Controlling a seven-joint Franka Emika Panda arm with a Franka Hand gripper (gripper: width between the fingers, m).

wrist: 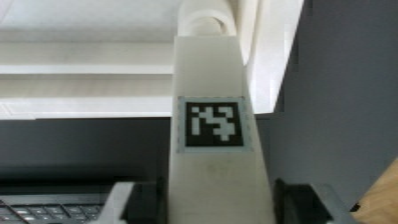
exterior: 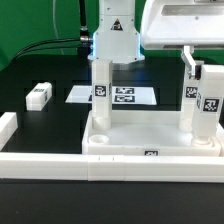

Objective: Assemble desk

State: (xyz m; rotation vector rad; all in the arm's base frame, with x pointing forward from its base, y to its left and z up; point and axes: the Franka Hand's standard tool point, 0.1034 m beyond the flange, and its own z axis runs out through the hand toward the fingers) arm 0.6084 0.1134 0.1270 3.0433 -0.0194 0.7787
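Observation:
The white tray-like tabletop lies near the front rail. One white leg stands upright at its corner on the exterior view's left. Two tagged legs stand close together on the exterior view's right, one directly under my gripper and another beside it. In the wrist view my gripper is shut on a leg. That leg's tag faces the camera. Black finger pads press its two sides, and its far rounded end meets the tabletop. One loose leg lies flat on the exterior view's left.
The marker board lies flat behind the tabletop. A long white border rail runs along the front, and a shorter one lies on the exterior view's left. The robot's base stands at the back.

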